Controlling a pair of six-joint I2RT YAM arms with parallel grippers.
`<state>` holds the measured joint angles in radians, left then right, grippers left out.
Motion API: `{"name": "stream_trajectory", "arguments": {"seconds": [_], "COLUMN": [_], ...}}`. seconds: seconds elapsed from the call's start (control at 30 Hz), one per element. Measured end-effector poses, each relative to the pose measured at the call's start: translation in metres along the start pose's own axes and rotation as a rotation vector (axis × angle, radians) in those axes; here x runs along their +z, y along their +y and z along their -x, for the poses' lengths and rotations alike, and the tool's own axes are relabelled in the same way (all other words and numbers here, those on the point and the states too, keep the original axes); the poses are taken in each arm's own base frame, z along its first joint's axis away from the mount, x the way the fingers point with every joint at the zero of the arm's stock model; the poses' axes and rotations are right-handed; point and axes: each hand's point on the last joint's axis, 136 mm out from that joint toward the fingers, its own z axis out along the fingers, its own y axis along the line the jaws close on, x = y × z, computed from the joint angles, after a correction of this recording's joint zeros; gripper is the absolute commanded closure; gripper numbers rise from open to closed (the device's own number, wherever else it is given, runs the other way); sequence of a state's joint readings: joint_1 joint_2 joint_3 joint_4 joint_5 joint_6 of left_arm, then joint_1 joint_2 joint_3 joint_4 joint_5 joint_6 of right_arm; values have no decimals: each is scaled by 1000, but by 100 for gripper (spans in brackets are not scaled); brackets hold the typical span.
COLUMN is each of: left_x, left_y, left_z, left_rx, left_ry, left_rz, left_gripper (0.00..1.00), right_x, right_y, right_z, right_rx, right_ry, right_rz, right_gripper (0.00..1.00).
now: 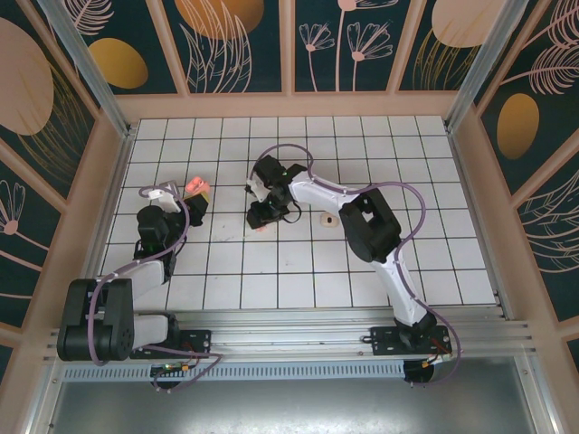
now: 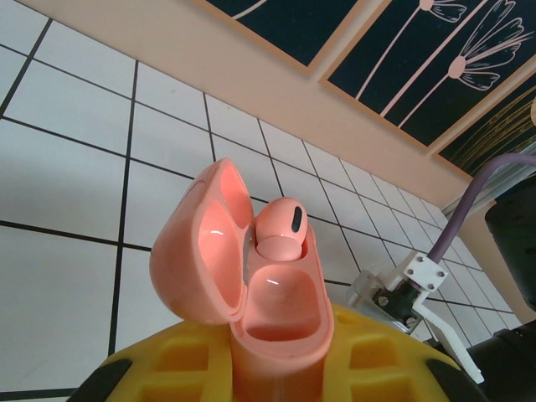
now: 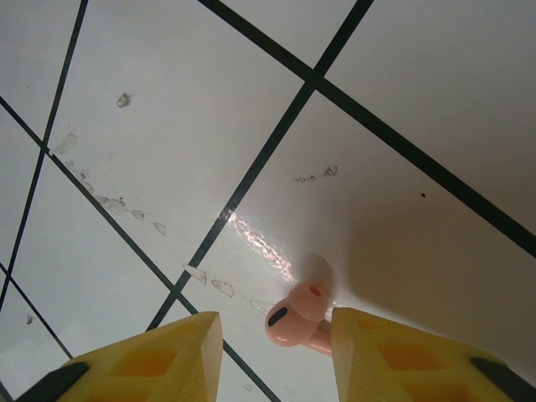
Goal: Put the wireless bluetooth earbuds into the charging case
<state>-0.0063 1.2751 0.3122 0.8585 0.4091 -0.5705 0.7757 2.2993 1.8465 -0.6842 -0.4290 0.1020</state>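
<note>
Left gripper [image 1: 194,201] is shown clamped on a case [image 2: 280,314]; right gripper [image 1: 263,218] is pointed downward (elbow sharply bent), fingers [image 3: 159,360] set apart.

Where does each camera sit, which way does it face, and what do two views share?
Top external: above and behind the arm bases, looking down on the tiled table; both arms show, left gripper and right gripper included.
Left wrist: on the left arm, looking low across tiles toward the far wall; its yellow fingers clamp the open charging case with a seated earbud.
Right wrist: looking down at tiles; its open yellow fingers flank a loose pink earbud.
Shared: top and left wrist both show the case.
</note>
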Motion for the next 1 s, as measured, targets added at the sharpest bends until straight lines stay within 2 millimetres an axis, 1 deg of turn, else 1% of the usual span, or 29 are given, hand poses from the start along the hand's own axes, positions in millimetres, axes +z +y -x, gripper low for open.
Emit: {"name": "stream_trajectory", "arguments": {"seconds": [0.13, 0.23, 0.3, 0.43, 0.57, 0.73, 0.8, 1.0], "left_x": [0, 0, 0, 0, 0, 0, -1, -2], "left_y": [0, 1, 1, 1, 1, 1, 0, -3], "left_z": [-1, -1, -1, -2, -2, -2, 0, 2], "left_rx": [-2, -2, -2, -3, -4, -3, -2, 2], "left_ry": [3, 3, 5, 6, 8, 7, 4, -4], "left_rz": [2, 2, 3, 3, 4, 4, 1, -3], "left_gripper": [87, 87, 87, 87, 87, 87, 87, 87], "right_x": [3, 8, 6, 3, 1, -7, -12, -32], "right_y": [0, -2, -1, 0, 5, 12, 13, 11], "right_z": [-4, -13, -14, -24, -27, -30, -28, -11], "right_rx": [4, 13, 11, 24, 31, 75, 89, 62], "right_ry": [11, 31, 26, 43, 49, 58, 60, 24], "right_rz": [9, 18, 22, 27, 37, 36, 20, -64], "right_gripper": [63, 63, 63, 64, 63, 60, 59, 59]}}
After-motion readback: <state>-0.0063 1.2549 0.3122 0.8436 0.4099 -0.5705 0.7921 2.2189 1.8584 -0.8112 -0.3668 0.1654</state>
